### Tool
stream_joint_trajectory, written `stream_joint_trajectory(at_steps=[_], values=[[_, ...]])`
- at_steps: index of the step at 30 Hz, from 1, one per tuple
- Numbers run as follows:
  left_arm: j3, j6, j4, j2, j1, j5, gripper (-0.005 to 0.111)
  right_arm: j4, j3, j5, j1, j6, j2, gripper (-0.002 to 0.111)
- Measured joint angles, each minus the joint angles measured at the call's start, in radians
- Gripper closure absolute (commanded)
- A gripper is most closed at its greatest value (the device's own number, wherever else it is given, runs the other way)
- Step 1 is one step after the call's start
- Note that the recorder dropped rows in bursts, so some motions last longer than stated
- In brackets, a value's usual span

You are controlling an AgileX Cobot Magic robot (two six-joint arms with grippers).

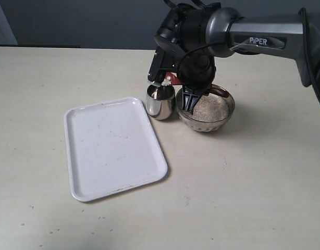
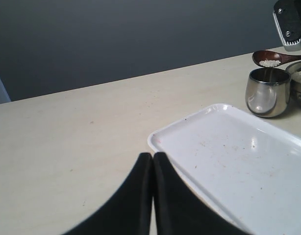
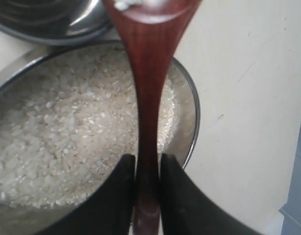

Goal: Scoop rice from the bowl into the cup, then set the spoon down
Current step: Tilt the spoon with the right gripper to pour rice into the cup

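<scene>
My right gripper (image 3: 147,161) is shut on the slim handle of the dark reddish-brown spoon (image 3: 146,98) and hangs over the steel bowl (image 1: 228,112). The bowl holds a mound of white rice (image 3: 67,142). The spoon's oval end (image 2: 268,58) carries a small heap of grains and hovers just over the mouth of the shiny steel cup (image 2: 267,93), which stands beside the bowl on its left (image 1: 160,103). My left gripper (image 2: 153,156) is shut on nothing, well above the table near the white tray's corner. It does not show in the exterior view.
A white rectangular tray (image 1: 113,148) lies on the beige table, in front and to the left of the cup, with a few specks on it. The right arm (image 1: 264,36) reaches in from the right edge. A dark wall runs behind the table.
</scene>
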Motion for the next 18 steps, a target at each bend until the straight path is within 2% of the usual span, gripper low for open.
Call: stream_joint_trajectory(at_steps=[18], values=[[0.000, 0.000, 0.000, 0.000, 0.000, 0.000, 0.106, -0.111, 0.040, -0.014, 0.043, 0.074, 0.000, 0.109]])
